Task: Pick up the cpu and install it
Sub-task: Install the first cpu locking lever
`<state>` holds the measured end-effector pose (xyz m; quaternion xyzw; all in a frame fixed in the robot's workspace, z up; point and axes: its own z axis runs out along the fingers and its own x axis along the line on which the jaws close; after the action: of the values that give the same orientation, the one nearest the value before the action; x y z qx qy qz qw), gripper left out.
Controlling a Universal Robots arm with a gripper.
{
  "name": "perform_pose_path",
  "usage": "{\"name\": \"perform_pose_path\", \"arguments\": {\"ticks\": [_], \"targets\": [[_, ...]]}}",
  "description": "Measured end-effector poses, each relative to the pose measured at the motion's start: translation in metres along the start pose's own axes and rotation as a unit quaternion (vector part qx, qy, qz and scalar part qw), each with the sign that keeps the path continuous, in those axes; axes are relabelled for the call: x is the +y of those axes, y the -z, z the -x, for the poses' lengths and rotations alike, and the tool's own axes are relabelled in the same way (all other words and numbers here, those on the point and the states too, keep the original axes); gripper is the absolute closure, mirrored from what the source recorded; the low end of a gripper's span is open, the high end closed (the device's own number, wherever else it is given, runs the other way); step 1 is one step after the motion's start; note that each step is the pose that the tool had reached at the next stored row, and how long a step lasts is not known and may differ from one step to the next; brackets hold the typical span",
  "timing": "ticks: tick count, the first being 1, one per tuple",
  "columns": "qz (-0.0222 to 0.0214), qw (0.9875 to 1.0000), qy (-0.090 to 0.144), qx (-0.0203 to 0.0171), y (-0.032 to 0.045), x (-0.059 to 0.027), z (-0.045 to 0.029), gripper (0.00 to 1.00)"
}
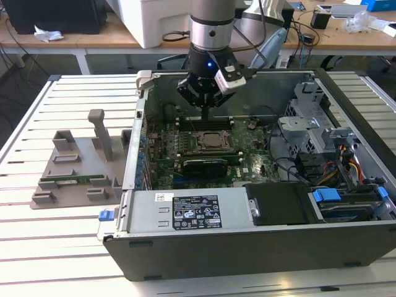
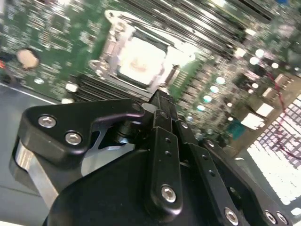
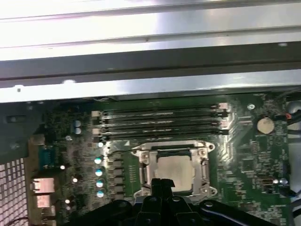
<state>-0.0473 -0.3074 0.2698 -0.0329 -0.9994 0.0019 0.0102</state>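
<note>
The gripper (image 3: 162, 184) has its jaws together, holding nothing, tips moving well above the level of the cpu (image 3: 175, 170), which sits in the socket (image 3: 205, 165) at the motherboard (image 1: 247, 162) centre. Judged risk: descending at six o'clock could nudge the chip askew, bending contacts.

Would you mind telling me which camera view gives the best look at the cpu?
The first wrist view: the cpu sits square-on in the socket, its silvery top mostly unobstructed, with the gripper at its edge. The second wrist view shows it tilted and glared. The exterior view shows it small and distant.
</note>
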Motion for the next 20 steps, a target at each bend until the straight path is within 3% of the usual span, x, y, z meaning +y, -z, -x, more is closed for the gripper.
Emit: {"name": "perform_pose_path", "arguments": {"ticks": [4, 7, 8, 9, 12, 14, 17, 20], "targets": [[0.0003, 1.0000, 0.000, 0.0000, -0.0015, -0.0013, -0.0192, 0.89], [0.0004, 1.0000, 0.000, -0.0001, -0.0043, -0.0018, -0.0430, 0.89], [0.0003, 1.0000, 0.000, -0.0001, -0.0052, 0.0007, -0.0495, 0.89], [0.0004, 1.0000, 0.000, -0.0002, -0.0061, 0.0079, -0.0509, 0.89], [0.0004, 1.0000, 0.001, -0.0001, -0.0073, 0.0253, -0.0523, 0.89], [0.0003, 1.0000, 0.001, -0.0001, -0.0078, 0.0269, -0.0514, 0.89], [0.0002, 1.0000, 0.001, 0.0002, -0.0079, 0.0275, -0.0416, 0.89], [0.0002, 1.0000, 0.001, 0.0019, -0.0083, 0.0284, -0.0270, 0.89]]}}
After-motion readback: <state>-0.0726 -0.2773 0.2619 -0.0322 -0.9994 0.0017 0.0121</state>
